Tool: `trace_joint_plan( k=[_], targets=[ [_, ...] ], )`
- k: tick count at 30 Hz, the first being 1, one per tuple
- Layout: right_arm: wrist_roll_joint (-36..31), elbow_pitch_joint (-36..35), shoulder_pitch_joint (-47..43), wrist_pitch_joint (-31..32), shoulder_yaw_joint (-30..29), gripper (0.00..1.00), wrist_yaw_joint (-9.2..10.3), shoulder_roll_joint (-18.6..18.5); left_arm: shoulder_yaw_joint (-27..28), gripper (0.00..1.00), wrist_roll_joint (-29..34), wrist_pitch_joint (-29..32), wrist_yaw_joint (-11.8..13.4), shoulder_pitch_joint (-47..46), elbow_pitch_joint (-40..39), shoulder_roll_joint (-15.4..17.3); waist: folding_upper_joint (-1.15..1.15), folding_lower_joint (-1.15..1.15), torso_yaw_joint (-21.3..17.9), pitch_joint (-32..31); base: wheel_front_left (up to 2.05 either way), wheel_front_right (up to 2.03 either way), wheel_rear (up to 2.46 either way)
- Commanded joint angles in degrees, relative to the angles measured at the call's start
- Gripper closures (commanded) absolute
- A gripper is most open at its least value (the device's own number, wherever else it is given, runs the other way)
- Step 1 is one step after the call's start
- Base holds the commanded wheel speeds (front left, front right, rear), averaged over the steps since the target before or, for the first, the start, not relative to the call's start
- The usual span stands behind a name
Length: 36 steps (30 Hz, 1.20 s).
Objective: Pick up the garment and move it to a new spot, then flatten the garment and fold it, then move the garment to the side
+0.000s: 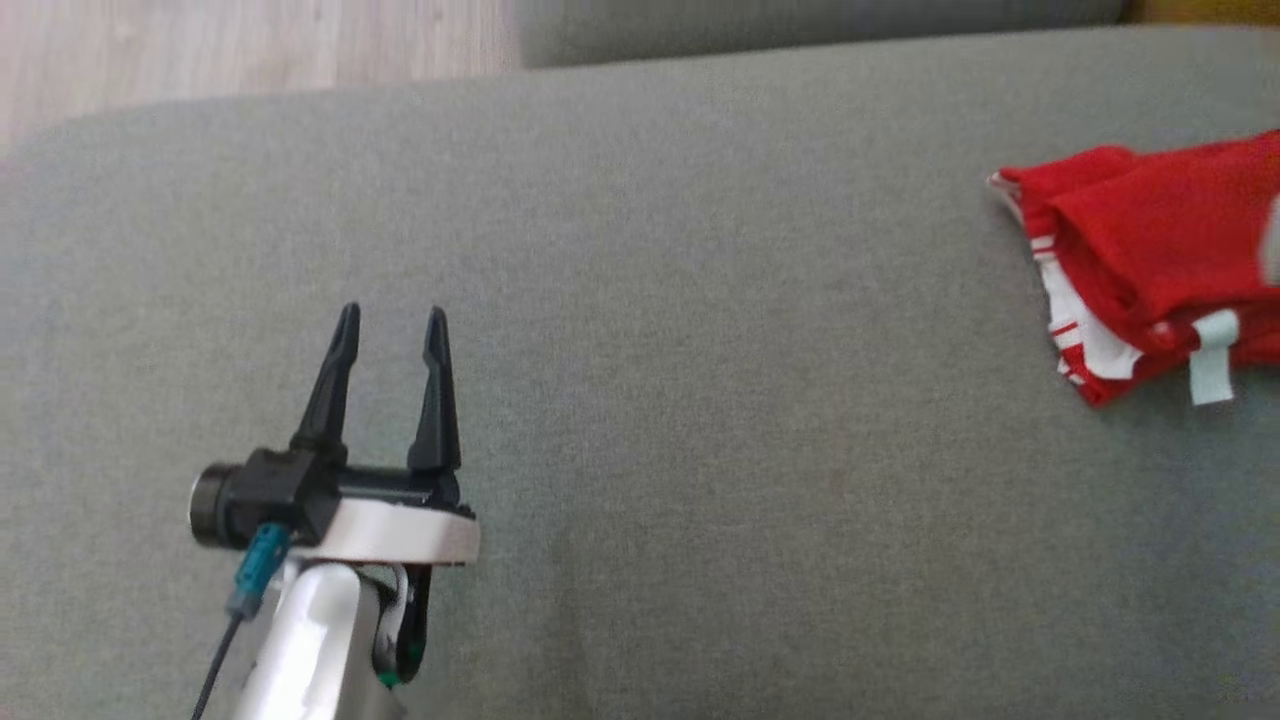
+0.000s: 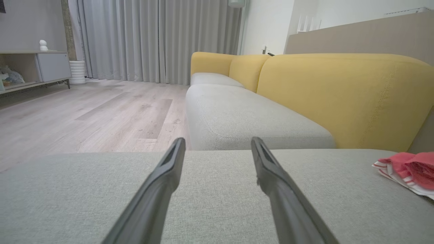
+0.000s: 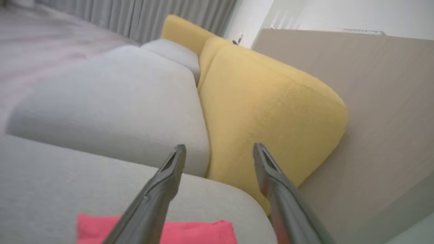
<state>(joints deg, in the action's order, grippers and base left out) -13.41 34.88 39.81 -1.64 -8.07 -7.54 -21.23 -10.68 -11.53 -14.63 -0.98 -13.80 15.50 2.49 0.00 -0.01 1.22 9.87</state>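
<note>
Folded red garment (image 1: 1150, 230) with white-striped trim lies at the right end of the grey fabric seat cushion (image 1: 640, 250); left tool (image 1: 392, 312) over the cushion's left part, fingers spread wide, empty; right tool (image 3: 219, 146) above the garment, fingers wide apart, gripping nothing.

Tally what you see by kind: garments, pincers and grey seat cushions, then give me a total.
Red garment: 1
Pincers: 2, left pincer and right pincer, both open
Grey seat cushions: 3, near, middle, far
Total: 6
</note>
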Motion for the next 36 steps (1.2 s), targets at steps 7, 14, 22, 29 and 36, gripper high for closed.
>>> trace_joint_plan(
  k=[7,14,22,29,36],
  targets=[
    [7.15,-9.66,-5.5,-3.76,3.47,0.0,0.05,9.82,1.59,0.0,-0.02,-0.37,1.52,2.39,-2.72,0.39,0.0,0.01,0.61,-7.24,0.0,0.0,0.0],
    [11.58,-13.82,-13.89,-6.7,5.72,0.0,0.05,16.41,1.65,0.0,0.85,-0.37,1.51,5.93,-3.59,0.39,0.0,0.01,1.24,-10.22,0.0,0.0,0.0],
    [17.94,-16.0,-26.85,-11.94,8.25,0.0,0.05,18.3,1.61,0.0,-0.36,-0.37,2.48,8.8,-1.76,0.39,0.0,0.01,2.54,-11.53,0.0,0.0,0.0],
    [21.62,-17.41,-34.49,-13.23,9.94,0.0,0.05,18.34,2.85,0.0,-1.54,-0.37,2.46,9.99,-1.64,0.39,0.0,0.01,2.84,-11.5,0.0,0.0,0.0],
    [22.57,-18.13,-35.33,-13.33,9.95,0.0,0.05,18.34,3.35,0.0,-1.73,-0.37,1.89,10.48,-1.41,0.39,0.0,0.01,2.12,-11.54,0.0,0.0,0.0]
  ],
)
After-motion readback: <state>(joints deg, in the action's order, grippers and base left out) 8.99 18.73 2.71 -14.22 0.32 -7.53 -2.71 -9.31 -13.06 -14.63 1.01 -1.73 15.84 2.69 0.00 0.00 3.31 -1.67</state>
